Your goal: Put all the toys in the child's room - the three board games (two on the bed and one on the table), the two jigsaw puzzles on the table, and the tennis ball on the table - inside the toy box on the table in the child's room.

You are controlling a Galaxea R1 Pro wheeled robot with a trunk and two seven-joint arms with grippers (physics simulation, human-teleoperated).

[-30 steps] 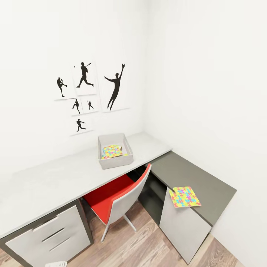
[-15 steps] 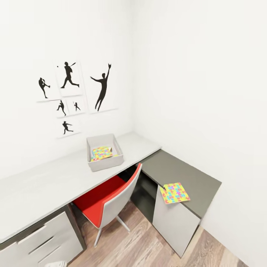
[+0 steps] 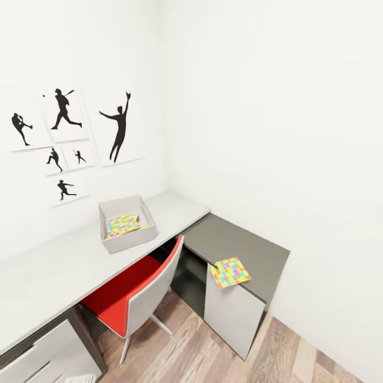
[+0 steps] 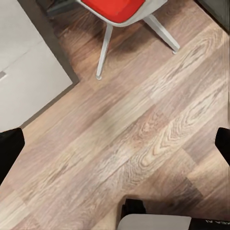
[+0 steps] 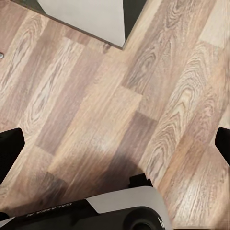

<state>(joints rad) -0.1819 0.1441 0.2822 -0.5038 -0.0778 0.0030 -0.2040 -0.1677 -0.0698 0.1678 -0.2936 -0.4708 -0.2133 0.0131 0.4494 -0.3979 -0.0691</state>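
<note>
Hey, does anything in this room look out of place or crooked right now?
One thing: a jigsaw puzzle lies on the dark grey cabinet top, turned askew, with a corner poking past the front edge. The other jigsaw puzzle sits tilted inside the toy box on the table.

Both grippers point down toward the floor. The left gripper [image 4: 115, 143] has its fingers spread wide apart, and so does the right gripper [image 5: 115, 143].
</note>
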